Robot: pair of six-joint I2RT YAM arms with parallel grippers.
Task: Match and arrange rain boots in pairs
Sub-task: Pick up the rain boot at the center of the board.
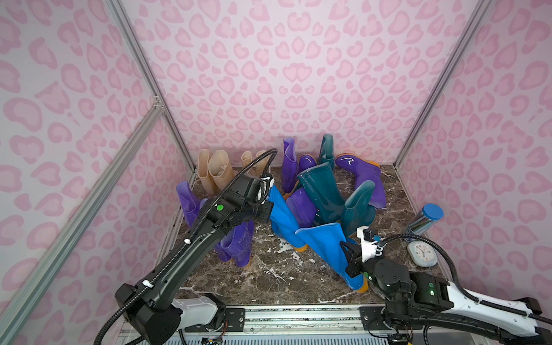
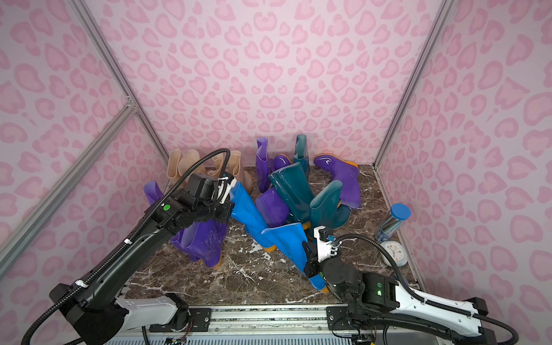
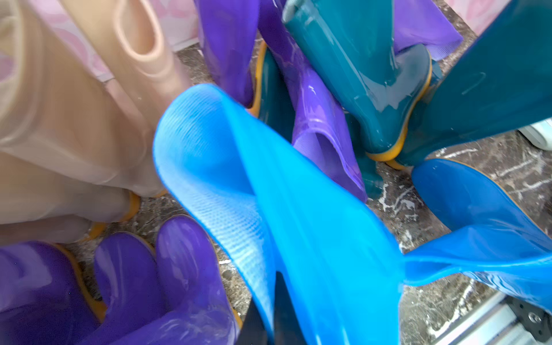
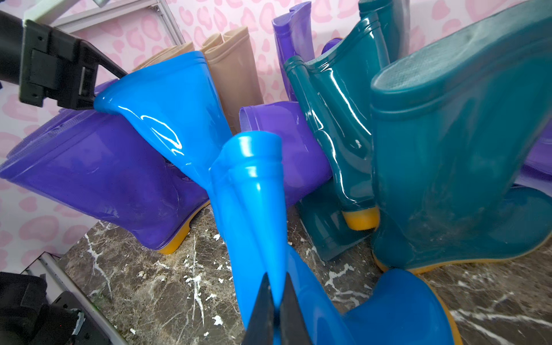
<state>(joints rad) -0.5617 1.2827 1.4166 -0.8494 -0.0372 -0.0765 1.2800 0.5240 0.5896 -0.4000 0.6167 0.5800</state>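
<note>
Two bright blue rain boots lean over the middle of the marble table (image 1: 268,277). My left gripper (image 1: 270,209) (image 3: 266,286) is shut on the thin shaft wall of the farther blue boot (image 1: 282,215) (image 3: 298,194). My right gripper (image 1: 348,254) (image 4: 276,274) is shut on the pinched shaft of the nearer blue boot (image 1: 325,242) (image 4: 254,185), whose foot hangs above the table. Behind them, dark teal boots (image 1: 322,191) and purple boots (image 1: 367,176) lie tangled. Beige boots (image 1: 219,173) stand at the back left. Purple boots (image 1: 239,242) stand under my left arm.
A shiny cylinder with a blue cap (image 1: 424,222) and a white clock (image 1: 422,254) sit by the right wall. Pink patterned walls close in three sides. A metal rail (image 1: 298,313) runs along the front edge.
</note>
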